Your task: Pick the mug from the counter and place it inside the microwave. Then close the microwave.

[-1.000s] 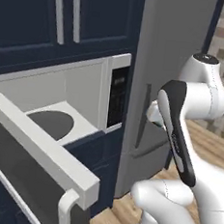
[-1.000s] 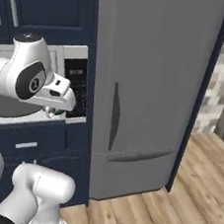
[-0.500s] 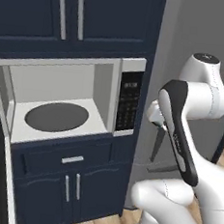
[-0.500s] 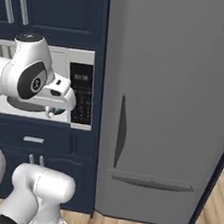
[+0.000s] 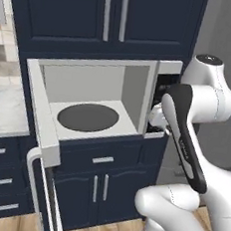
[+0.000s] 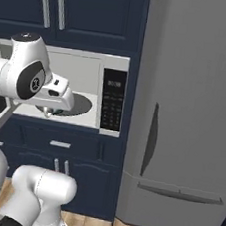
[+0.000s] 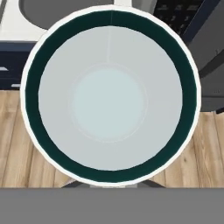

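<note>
The mug looks down-the-mouth in the hand view: white rim, dark green ring, pale bottom. It hangs over the wood floor, just in front of the microwave's lower right corner. My gripper is shut on the mug and holds it before the open microwave, at about the height of its floor. The pale cavity holds only the dark round turntable. The microwave door stands swung out to the left. A strip of marble counter shows at far left. The fingertips are hidden by the mug.
A tall grey fridge stands right of the microwave. Navy cabinets with silver handles sit below and above it. The door's bar handle juts out at lower left. Wood floor lies below the hand.
Both base views have swung and shifted with the base, so the microwave now faces me more squarely. The arm keeps its pose, still holding the mug.
</note>
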